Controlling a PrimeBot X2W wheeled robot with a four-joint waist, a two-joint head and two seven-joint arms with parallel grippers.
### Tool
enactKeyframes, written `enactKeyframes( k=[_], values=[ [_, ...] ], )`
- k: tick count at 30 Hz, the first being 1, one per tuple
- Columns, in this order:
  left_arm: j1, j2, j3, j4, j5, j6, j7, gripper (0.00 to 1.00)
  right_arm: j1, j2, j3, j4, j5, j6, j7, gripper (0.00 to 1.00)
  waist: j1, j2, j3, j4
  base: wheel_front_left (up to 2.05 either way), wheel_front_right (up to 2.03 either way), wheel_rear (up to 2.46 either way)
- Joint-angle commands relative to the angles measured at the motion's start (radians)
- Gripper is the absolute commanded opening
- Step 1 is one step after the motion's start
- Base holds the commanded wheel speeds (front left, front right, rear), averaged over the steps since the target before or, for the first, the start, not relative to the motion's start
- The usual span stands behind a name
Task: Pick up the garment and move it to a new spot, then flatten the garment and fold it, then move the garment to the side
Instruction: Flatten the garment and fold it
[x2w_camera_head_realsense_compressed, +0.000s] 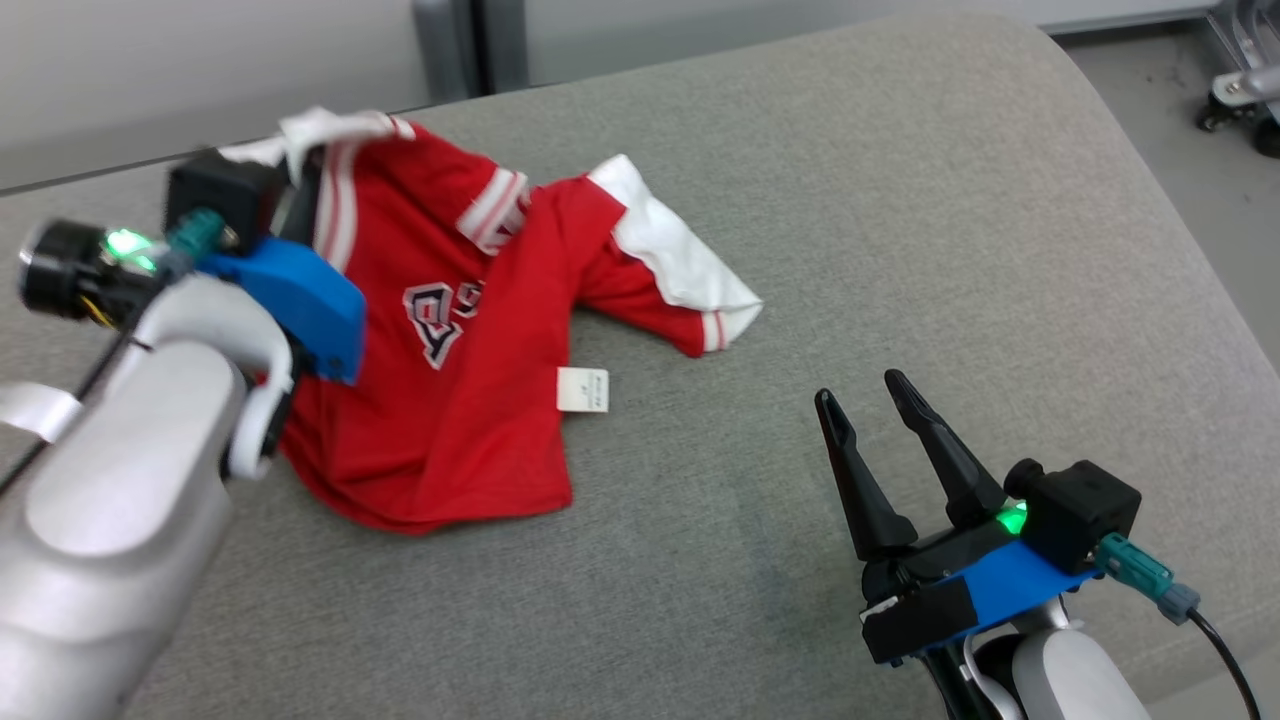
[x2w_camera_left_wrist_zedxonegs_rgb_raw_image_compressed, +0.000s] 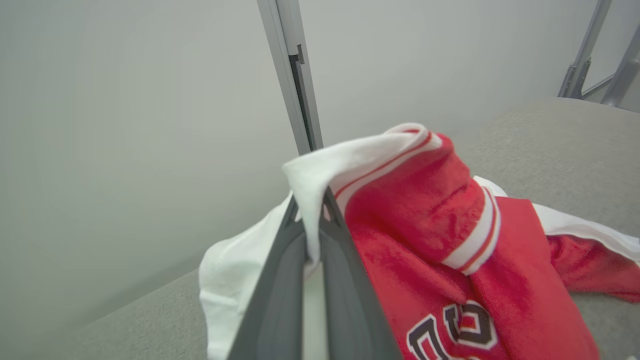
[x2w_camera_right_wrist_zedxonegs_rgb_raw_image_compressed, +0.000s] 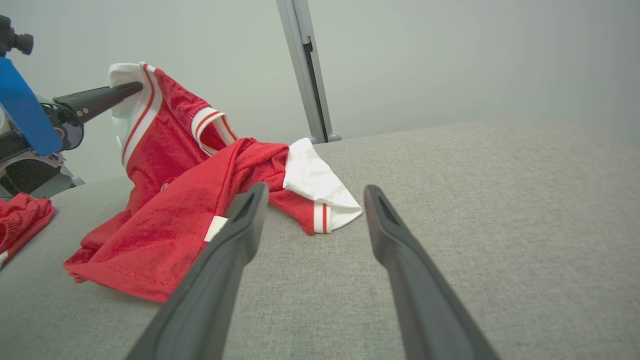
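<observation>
My left gripper (x2w_camera_left_wrist_zedxonegs_rgb_raw_image_compressed: 314, 207) pinches the far-left white sleeve of the garment (x2w_camera_head_realsense_compressed: 450, 400), lifting it. The rest trails right along the grey cushion (x2w_camera_head_realsense_compressed: 950, 200), towards my right gripper (x2w_camera_head_realsense_compressed: 868, 395), which is spread and apart.

1. A robotics lab or test room is suggested.
2. A broad work surface (x2w_camera_head_realsense_compressed: 900, 250) covered in grey fabric is set against bare, pale partition panels (x2w_camera_left_wrist_zedxonegs_rgb_raw_image_compressed: 125, 125), which are joined by an aluminium post (x2w_camera_left_wrist_zedxonegs_rgb_raw_image_compressed: 290, 75).
3. A smooth grey floor (x2w_camera_head_realsense_compressed: 1130, 100) and a metal frame on casters (x2w_camera_head_realsense_compressed: 1240, 90) are seen beyond it.
</observation>
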Motion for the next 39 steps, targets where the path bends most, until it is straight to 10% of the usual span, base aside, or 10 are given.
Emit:
enactKeyframes(
  k=[1,5,7,22,39],
  values=[
    [-0.023,0.005,0.009,0.006,0.005,-0.005,-0.010,0.00,-0.014,-0.002,0.003,0.002,0.007,0.001,-0.008,1.00,-0.0002,0.0000,0.004,-0.005,0.00,0.00,0.00],
    [-0.099,-0.004,0.028,0.077,0.009,-0.022,-0.060,0.00,-0.033,-0.001,0.010,0.020,0.013,0.001,-0.020,1.00,-0.0002,0.0000,0.031,-0.032,0.00,0.00,0.00],
    [-0.115,-0.023,0.036,0.114,-0.001,-0.019,-0.079,1.00,-0.037,-0.001,0.008,0.026,0.015,0.001,-0.026,1.00,-0.0002,0.0000,0.039,-0.037,0.00,0.00,0.00],
    [0.039,-0.211,0.018,0.217,-0.098,-0.029,-0.160,1.00,-0.018,-0.001,-0.027,0.021,-0.024,0.001,0.009,1.00,-0.0002,0.0000,-0.023,0.095,0.00,0.00,0.00],
    [0.410,-0.219,-0.112,-0.215,-0.194,0.017,0.051,1.00,0.032,-0.001,-0.035,-0.007,-0.026,0.001,0.043,1.00,-0.0002,0.0000,-0.082,0.137,0.00,0.00,0.00]
  ],
)
